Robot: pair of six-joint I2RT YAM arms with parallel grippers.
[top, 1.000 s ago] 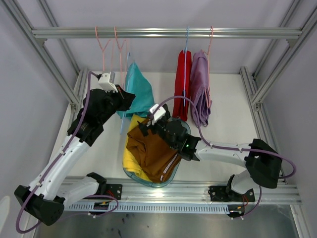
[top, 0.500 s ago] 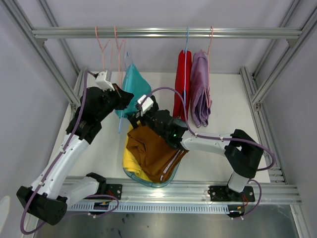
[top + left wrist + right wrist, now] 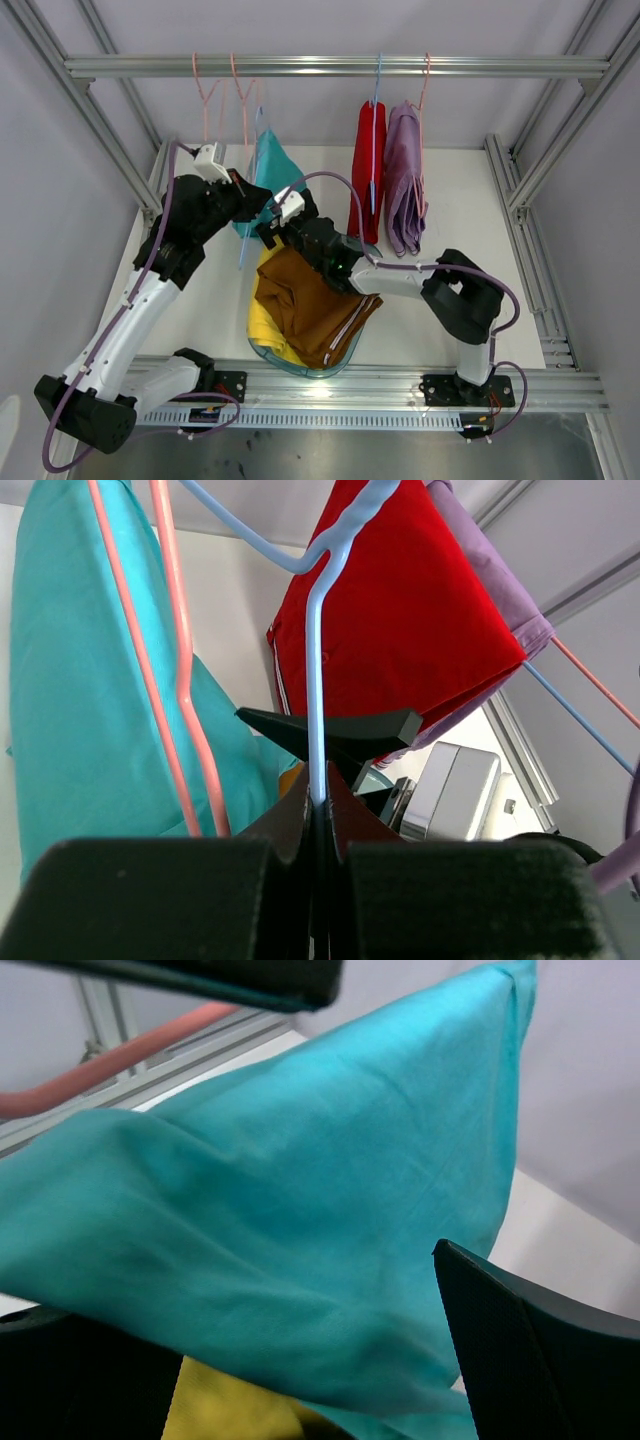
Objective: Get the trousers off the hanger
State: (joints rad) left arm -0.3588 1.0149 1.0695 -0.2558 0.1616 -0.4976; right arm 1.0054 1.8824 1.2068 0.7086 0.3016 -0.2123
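One gripper (image 3: pixel 268 226), seemingly nearer teal trousers (image 3: pixel 283 185)

White arms (image 3: pixel 122 335), black joints (image 3: pixel 195 215), purple cables (image 3: pixel 400 267)

I count five trousers: one teal pair (image 3: pixel 285 180), one red pair (image 3: pixel 368 160), one lilac pair (image 3: pixel 403 170), one brown pair (image 3: pixel 310 295) and one yellow pair (image 3: pixel 262 320). I see three pink hangers (image 3: pixel 207 100), two blue hangers (image 3: pixel 377 90), one rail (image 3: pixel 330 66), one tub (image 3: pixel 300 368) and two arms (image 3: pixel 130 320).
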